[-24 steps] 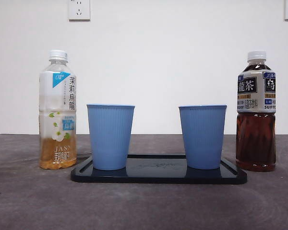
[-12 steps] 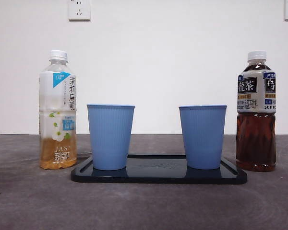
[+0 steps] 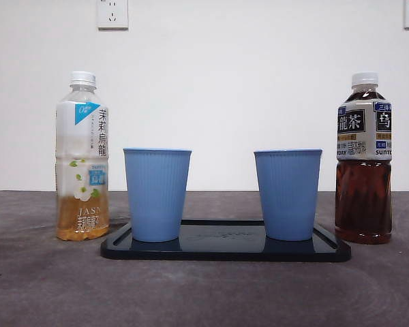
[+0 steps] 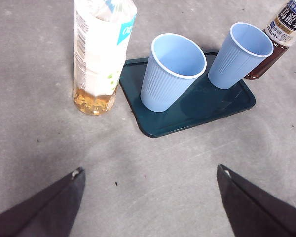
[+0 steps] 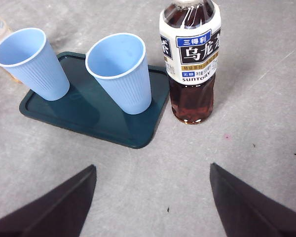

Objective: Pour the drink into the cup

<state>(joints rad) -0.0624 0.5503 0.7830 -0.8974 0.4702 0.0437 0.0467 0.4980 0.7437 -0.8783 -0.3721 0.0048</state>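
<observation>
Wrist views show left tool [image 4: 148,207] and right tool [image 5: 150,207] spread wide, holding nothing.

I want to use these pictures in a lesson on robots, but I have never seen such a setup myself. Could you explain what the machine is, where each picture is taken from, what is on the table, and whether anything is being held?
The machine is a robot with two arms at a table, each ending in a gripper of two black jaws. One picture looks level across the table from the front; the other two come from cameras on the wrists.

A dark tray holds two empty blue cups, the left cup and the right cup. Beside the tray stand a pale jasmine tea bottle, nearly empty, and a dark oolong tea bottle, much fuller. Both are capped.

The left gripper and the right gripper are open, short of the things, and hold nothing.
</observation>
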